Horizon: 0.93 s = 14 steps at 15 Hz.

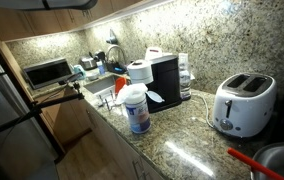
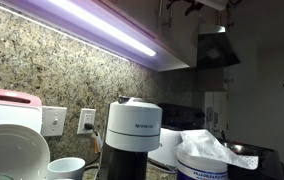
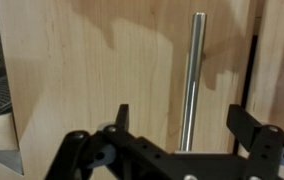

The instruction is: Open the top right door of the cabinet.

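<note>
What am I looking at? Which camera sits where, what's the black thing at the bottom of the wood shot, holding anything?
One robot arm in a kitchen. The wood shot is from a camera on its wrist: the black thing is its gripper, open and empty, facing a wooden cabinet door and its silver bar handle. The other two cameras stand off the robot and watch the granite counter: white toaster, black coffee machine, white tub with a blue label.
</note>
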Available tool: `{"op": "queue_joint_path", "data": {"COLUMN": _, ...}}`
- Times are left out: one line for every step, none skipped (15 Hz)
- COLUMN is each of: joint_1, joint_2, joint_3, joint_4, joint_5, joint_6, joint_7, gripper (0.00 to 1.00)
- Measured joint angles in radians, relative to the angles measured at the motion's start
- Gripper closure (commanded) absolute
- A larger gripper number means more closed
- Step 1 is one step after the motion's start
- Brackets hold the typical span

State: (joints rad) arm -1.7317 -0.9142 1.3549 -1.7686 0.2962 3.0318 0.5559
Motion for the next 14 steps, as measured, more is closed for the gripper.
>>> {"op": "queue_joint_path", "data": {"joint_1": -0.024, "joint_2": 0.000, "joint_3": 0.012, "joint_4": 0.021, "joint_5": -0.001, "joint_6": 0.000, "joint_7": -0.001, "gripper": 0.00}}
{"op": "queue_joint_path", "data": {"joint_1": -0.046, "joint_2": 0.000, "joint_3": 0.022, "joint_4": 0.042, "joint_5": -0.001, "joint_6": 0.000, "joint_7": -0.001, "gripper": 0.00}}
{"op": "queue_joint_path", "data": {"joint_1": -0.063, "joint_2": 0.000, "joint_3": 0.028, "joint_4": 0.058, "joint_5": -0.001, "joint_6": 0.000, "joint_7": -0.002, "gripper": 0.00}}
{"op": "queue_joint_path", "data": {"joint_1": -0.077, "joint_2": -0.001, "joint_3": 0.032, "joint_4": 0.072, "joint_5": -0.001, "joint_6": 0.000, "joint_7": -0.004, "gripper": 0.00}}
{"op": "queue_joint_path", "data": {"joint_1": -0.087, "joint_2": -0.001, "joint_3": 0.035, "joint_4": 0.084, "joint_5": -0.001, "joint_6": 0.000, "joint_7": -0.005, "gripper": 0.00}}
{"op": "queue_joint_path", "data": {"joint_1": -0.093, "joint_2": -0.001, "joint_3": 0.036, "joint_4": 0.093, "joint_5": -0.001, "joint_6": 0.000, "joint_7": -0.007, "gripper": 0.25}}
{"op": "queue_joint_path", "data": {"joint_1": -0.096, "joint_2": -0.002, "joint_3": 0.037, "joint_4": 0.101, "joint_5": -0.001, "joint_6": 0.000, "joint_7": -0.009, "gripper": 0.26}}
{"op": "queue_joint_path", "data": {"joint_1": -0.096, "joint_2": -0.002, "joint_3": 0.037, "joint_4": 0.106, "joint_5": -0.001, "joint_6": 0.000, "joint_7": -0.017, "gripper": 0.35}}
{"op": "queue_joint_path", "data": {"joint_1": -0.096, "joint_2": -0.003, "joint_3": 0.037, "joint_4": 0.111, "joint_5": -0.001, "joint_6": 0.000, "joint_7": -0.021, "gripper": 0.42}}
{"op": "queue_joint_path", "data": {"joint_1": -0.096, "joint_2": -0.004, "joint_3": 0.037, "joint_4": 0.115, "joint_5": -0.001, "joint_6": 0.000, "joint_7": -0.023, "gripper": 0.51}}
{"op": "queue_joint_path", "data": {"joint_1": -0.095, "joint_2": -0.005, "joint_3": 0.037, "joint_4": 0.117, "joint_5": -0.001, "joint_6": 0.000, "joint_7": -0.024, "gripper": 0.58}}
{"op": "queue_joint_path", "data": {"joint_1": -0.094, "joint_2": -0.006, "joint_3": 0.037, "joint_4": 0.119, "joint_5": -0.001, "joint_6": 0.000, "joint_7": -0.024, "gripper": 0.65}}
{"op": "queue_joint_path", "data": {"joint_1": -0.093, "joint_2": -0.006, "joint_3": 0.037, "joint_4": 0.120, "joint_5": -0.001, "joint_6": 0.000, "joint_7": -0.024, "gripper": 0.73}}
{"op": "queue_joint_path", "data": {"joint_1": -0.092, "joint_2": -0.006, "joint_3": 0.037, "joint_4": 0.120, "joint_5": -0.001, "joint_6": 0.000, "joint_7": -0.024, "gripper": 0.80}}
